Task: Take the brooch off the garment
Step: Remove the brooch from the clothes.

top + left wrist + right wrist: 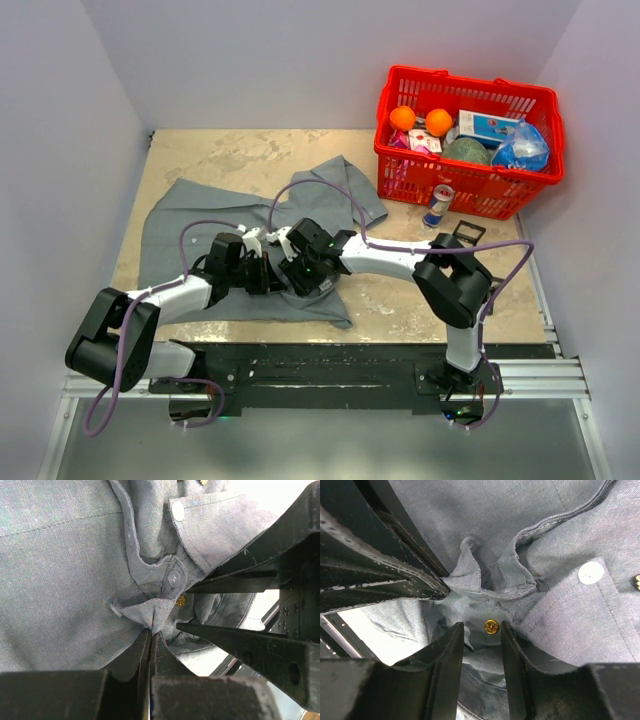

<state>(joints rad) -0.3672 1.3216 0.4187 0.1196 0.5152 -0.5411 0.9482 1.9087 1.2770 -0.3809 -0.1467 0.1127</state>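
Note:
The grey shirt lies spread on the table, left of centre. My left gripper is shut on a raised fold of the shirt near its button placket. A small round gold brooch sits in the cloth just beyond that fold and also shows in the left wrist view. My right gripper is open, its fingertips on either side of the brooch, which lies close to the right finger. I cannot tell whether they touch it. In the top view both grippers meet over the shirt's lower middle.
A red basket with oranges, a box and a blue bag stands at the back right. A drink can stands in front of it, with a small black frame beside it. Walls close in on the left, back and right.

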